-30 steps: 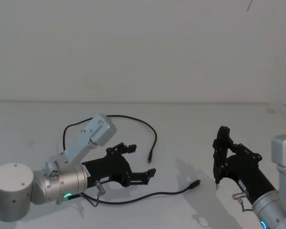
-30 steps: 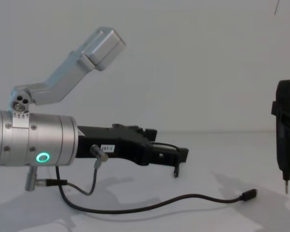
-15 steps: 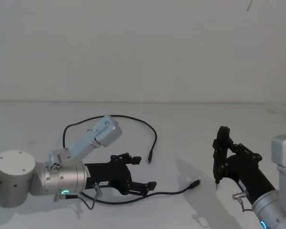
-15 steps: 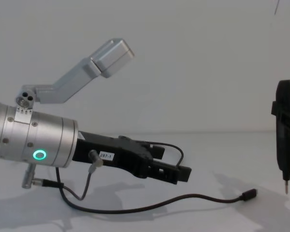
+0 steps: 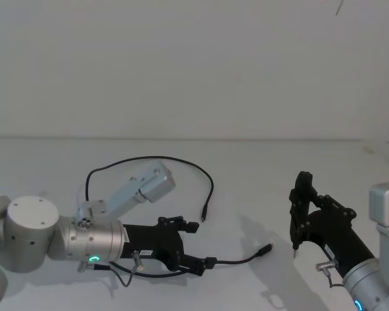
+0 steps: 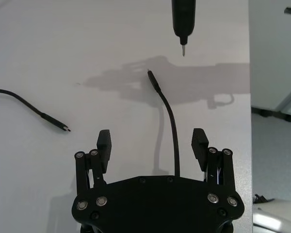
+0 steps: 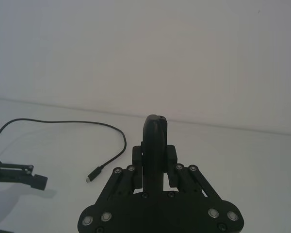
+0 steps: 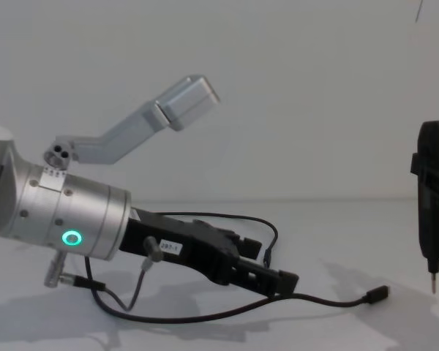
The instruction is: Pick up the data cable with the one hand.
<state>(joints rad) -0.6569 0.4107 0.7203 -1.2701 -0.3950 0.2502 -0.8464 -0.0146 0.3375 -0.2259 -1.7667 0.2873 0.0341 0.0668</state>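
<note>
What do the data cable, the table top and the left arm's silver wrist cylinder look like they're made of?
Data cable: probably a matte black rubber or plastic jacket; it bends in loose curves.
Table top: smooth matte white, perhaps laminate or painted board; it shows soft shadows and no grain.
Wrist cylinder: satin silver metal, likely aluminium; it has an even sheen and small screw heads.

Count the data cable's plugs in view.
2. The near plug lies on the table between the open left gripper and the right gripper; the far plug lies farther back, just beyond the left gripper. Both end one data cable; neither is hidden.
</note>
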